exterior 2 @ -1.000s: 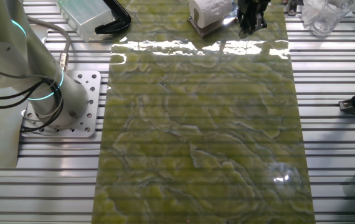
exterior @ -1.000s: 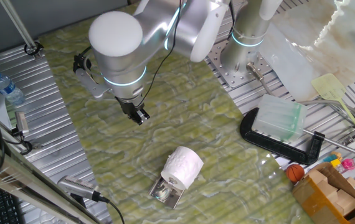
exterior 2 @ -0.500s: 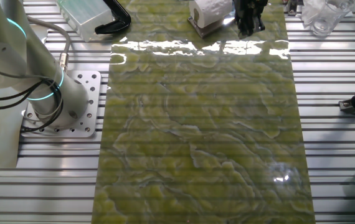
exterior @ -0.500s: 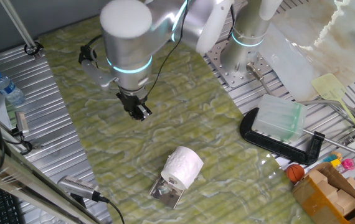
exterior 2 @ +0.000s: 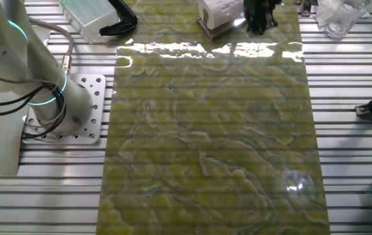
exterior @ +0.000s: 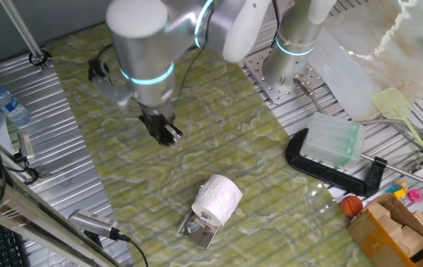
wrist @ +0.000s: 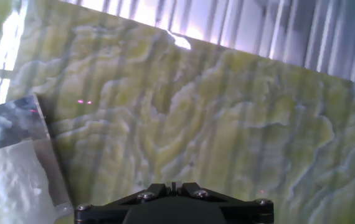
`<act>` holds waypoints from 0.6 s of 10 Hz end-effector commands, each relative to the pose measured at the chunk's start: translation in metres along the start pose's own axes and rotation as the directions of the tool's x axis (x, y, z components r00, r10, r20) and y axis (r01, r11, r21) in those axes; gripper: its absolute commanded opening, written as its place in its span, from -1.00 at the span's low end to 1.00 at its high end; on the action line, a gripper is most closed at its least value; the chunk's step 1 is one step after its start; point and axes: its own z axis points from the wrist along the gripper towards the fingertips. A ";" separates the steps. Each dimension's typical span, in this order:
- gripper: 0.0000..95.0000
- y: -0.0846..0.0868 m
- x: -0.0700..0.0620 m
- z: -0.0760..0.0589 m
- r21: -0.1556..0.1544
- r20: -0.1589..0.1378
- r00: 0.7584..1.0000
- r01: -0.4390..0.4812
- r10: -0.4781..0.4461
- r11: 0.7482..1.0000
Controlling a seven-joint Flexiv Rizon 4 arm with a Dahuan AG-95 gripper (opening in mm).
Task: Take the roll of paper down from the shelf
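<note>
The white roll of paper (exterior: 219, 199) lies on the shiny metal shelf (exterior: 199, 230) on the green mat, near the front. In the other fixed view the roll (exterior 2: 218, 9) and shelf (exterior 2: 205, 27) sit at the top edge. My gripper (exterior: 168, 134) hangs above the mat, up and left of the roll and apart from it, with its fingers together and empty. In the other fixed view it (exterior 2: 259, 22) is just right of the roll. The hand view shows the roll (wrist: 6, 186) and the shelf plate (wrist: 12, 121) at the lower left, and the shut gripper (wrist: 173, 185) at the bottom.
A black clamp (exterior: 330, 169) holds a translucent plastic box (exterior: 333, 139) at the right. A cardboard box (exterior: 393, 230) with small toys stands at the lower right. A water bottle (exterior: 7, 104) lies at the left. The arm base (exterior: 293, 67) stands behind.
The gripper has turned slightly but stayed in about the same place. The roll and the shelf have not moved.
</note>
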 end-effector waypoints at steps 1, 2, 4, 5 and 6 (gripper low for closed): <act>-0.20 0.023 0.006 -0.001 0.031 0.016 0.998 -0.063 0.062 0.998; -0.20 0.034 0.014 -0.001 0.030 0.026 0.998 -0.066 0.065 0.997; 0.20 0.049 0.023 -0.002 0.032 0.027 0.997 -0.072 0.072 0.997; 0.20 0.059 0.027 -0.002 0.031 0.026 0.997 -0.078 0.077 0.996; 0.20 0.066 0.029 -0.001 0.031 0.026 0.997 -0.079 0.078 0.996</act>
